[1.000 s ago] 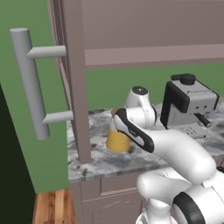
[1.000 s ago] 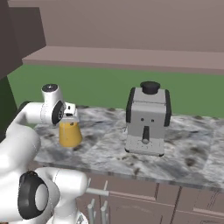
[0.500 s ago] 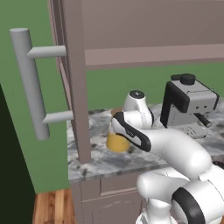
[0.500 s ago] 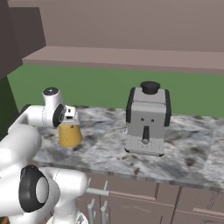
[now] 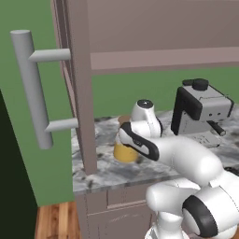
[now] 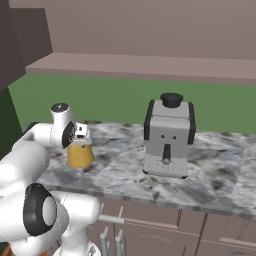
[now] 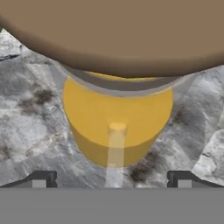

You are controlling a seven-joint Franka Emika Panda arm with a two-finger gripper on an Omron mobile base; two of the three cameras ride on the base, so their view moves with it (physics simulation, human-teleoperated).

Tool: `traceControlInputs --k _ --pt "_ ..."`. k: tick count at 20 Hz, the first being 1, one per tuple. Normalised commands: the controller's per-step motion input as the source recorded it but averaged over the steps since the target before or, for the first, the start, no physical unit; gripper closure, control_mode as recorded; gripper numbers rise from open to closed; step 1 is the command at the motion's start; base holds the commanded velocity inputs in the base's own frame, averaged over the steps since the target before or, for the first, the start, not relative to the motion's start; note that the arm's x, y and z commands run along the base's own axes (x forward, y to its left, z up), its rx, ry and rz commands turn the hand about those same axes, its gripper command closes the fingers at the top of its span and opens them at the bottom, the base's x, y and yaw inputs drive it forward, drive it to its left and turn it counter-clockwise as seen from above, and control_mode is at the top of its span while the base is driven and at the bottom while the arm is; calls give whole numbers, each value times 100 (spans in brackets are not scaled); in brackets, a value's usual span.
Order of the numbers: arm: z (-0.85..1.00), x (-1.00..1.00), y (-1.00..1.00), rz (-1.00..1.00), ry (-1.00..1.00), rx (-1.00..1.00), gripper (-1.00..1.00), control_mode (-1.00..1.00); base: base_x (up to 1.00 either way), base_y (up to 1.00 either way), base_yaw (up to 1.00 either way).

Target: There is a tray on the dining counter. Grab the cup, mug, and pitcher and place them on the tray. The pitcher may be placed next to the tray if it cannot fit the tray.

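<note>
The pitcher (image 5: 124, 152) is a conical glass carafe of orange-yellow liquid standing upright on a grey-veined marble counter (image 6: 125, 175). Seen from the right base, the pitcher (image 6: 80, 155) sits partly behind my white hand. In the hand view the brown cork lid (image 7: 113, 30) looms large and close, with the yellow body of the pitcher (image 7: 118, 118) below it. My gripper (image 7: 111, 179) is open just beside the lid, its fingertips (image 7: 40, 179) standing wide on either side and holding nothing. The tray, cup and mug are out of view.
A grey and black coffee machine (image 5: 201, 112) stands on the counter to the right of the pitcher, also seen as the coffee machine (image 6: 168, 138). A tall brown cabinet panel (image 5: 79, 84) with a long grey bar handle (image 5: 31, 88) rises close on the left. A shelf (image 6: 150, 67) runs overhead.
My hand has come down a little closer beside the pitcher's lid. The jaws have stayed wide and the pitcher has not moved.
</note>
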Motion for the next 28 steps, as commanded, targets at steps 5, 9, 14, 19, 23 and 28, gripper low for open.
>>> traceControlInputs --k 5,9,14,19,23,28 --pt "-7 16 2 0 0 0 -100 -100 0 0 0" --pt "-12 6 1 0 1 0 -100 -100 0 0 0" --pt "-2 0 1 0 1 0 -100 -100 0 0 0" --pt "0 0 0 0 0 0 -100 -100 0 0 0" --pt "0 0 0 0 0 0 -100 -100 0 0 0" --pt "0 0 0 0 0 0 100 -100 0 0 0"
